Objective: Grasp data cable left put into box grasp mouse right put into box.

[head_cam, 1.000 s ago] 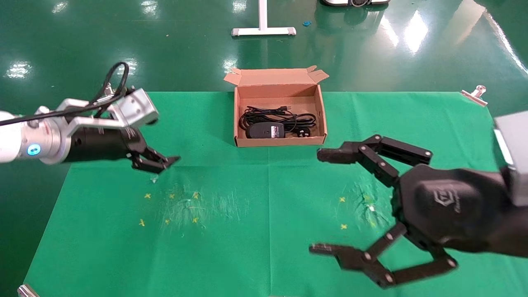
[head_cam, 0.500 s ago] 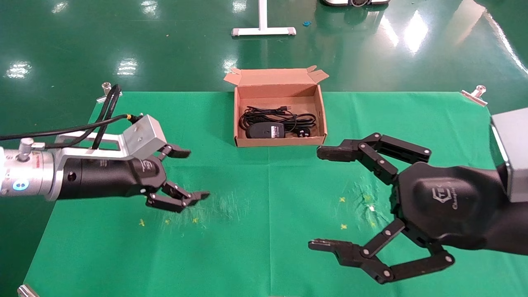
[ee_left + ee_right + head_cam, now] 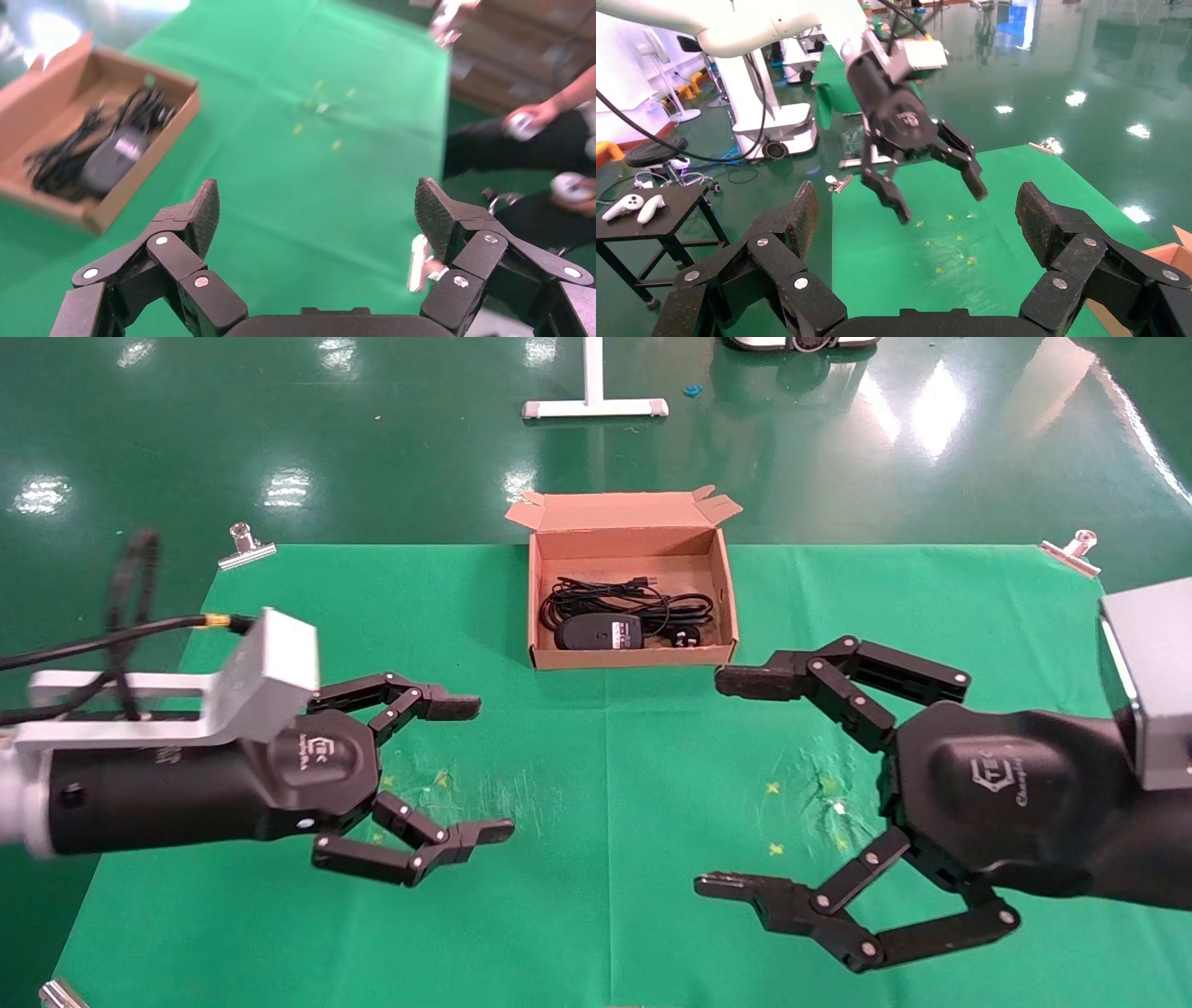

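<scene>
- The green cloth [image 3: 596,784] covers the table and is held at its far corners by metal clips [image 3: 247,546]; small yellow crosses at about 8 and 4 o'clock from its middle seem to mark where objects get laid out.
- The right gripper [image 3: 717,784] hovers at about 4 o'clock above the cloth, its fingers spread wide and holding nothing, pointing toward the centre line. I judge it is parked clear of the box because its load is already delivered.
- The left gripper [image 3: 475,770] hovers at about 8 o'clock, also spread apart and empty, facing the right one across the middle.
- The box [image 3: 633,658] sits at 12 o'clock on the far edge, lid flaps folded back so the top stays open for dropping things in.
- The data cable [image 3: 582,593] lies coiled inside the box, filling the floor of it.
- The mouse [image 3: 596,632] rests on the cable toward the near wall, white label visible. Both items look packed, so the task appears finished.
</scene>
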{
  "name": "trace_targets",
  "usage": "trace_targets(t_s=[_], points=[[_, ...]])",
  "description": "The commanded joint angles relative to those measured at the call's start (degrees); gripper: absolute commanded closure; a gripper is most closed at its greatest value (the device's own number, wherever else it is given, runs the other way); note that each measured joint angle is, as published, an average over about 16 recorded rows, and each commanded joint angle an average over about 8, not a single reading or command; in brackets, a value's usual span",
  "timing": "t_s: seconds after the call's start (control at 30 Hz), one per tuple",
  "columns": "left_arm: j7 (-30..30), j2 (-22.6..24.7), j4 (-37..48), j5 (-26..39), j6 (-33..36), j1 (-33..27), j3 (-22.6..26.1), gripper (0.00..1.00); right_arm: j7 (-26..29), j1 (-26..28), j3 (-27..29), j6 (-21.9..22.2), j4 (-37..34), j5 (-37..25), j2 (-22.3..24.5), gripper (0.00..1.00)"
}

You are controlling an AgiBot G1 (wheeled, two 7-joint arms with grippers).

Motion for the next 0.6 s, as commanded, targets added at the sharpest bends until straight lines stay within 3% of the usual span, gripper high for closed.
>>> trace_targets(t_s=[0.03, 0.43, 0.6], points=[[1.58, -0.26, 0.08, -2.64, 1.18, 1.41, -1.75, 0.00, 0.00, 0.00, -0.01, 0.00, 0.00, 0.01, 0.00, 0.00], [10.51, -1.71, 0.54, -17.56, 7.82, 9.41, -11.66, 0.00, -0.03, 0.00, -0.05, 0.01, 0.00, 0.05, 0.04, 0.00], [12.01, -2.02, 0.64, -20.78, 9.21, 11.11, -13.77, 0.00, -0.04, -0.03, -0.04, 0.00, -0.01, 0.09, 0.06, 0.00]])
